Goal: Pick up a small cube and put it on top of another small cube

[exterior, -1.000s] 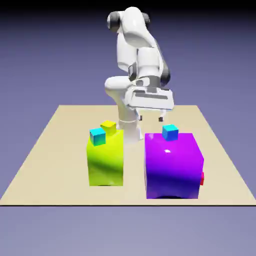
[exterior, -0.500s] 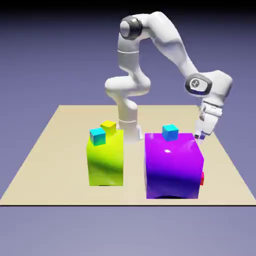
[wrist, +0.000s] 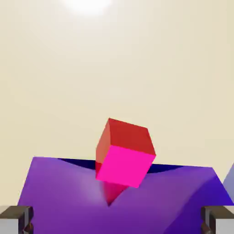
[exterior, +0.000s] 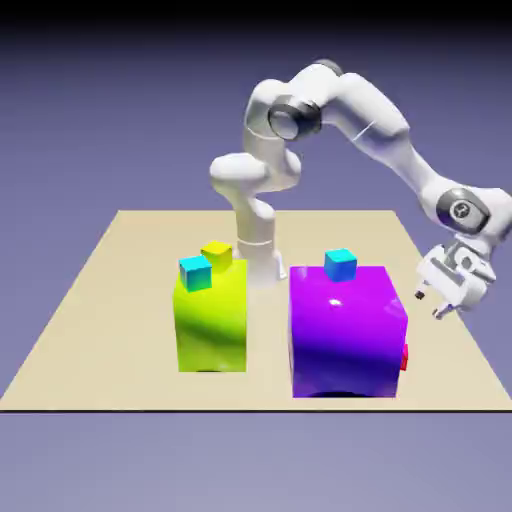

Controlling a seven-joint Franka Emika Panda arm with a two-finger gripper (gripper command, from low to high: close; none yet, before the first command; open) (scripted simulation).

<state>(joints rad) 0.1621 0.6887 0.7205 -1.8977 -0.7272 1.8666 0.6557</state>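
You've got just one small red cube [wrist: 124, 153] showing, and in the hand view it sits just below the centre, tilted so one corner points to about 6 o'clock. It's a cube, so no long axis to speak of. It lies on the tan table [exterior: 120, 300] just beside the purple block [exterior: 345, 330]; whether the two actually touch, you can't tell. In the exterior view only a sliver of red [exterior: 404, 357] peeks out at the block's 4 o'clock corner.

Count around it: two big blocks, the purple one and a yellow-green block [exterior: 211, 325] off at its 9 o'clock. Two tiny cyan cubes, one on the purple top [exterior: 340, 264] and one on the yellow-green top [exterior: 195, 272]. One tiny yellow cube [exterior: 216, 254] sits just beside that second cyan, at its 1 o'clock.

Your gripper [exterior: 434, 304] hangs at 3 o'clock of the purple block, above the table, jaws spread wide with nothing in them.
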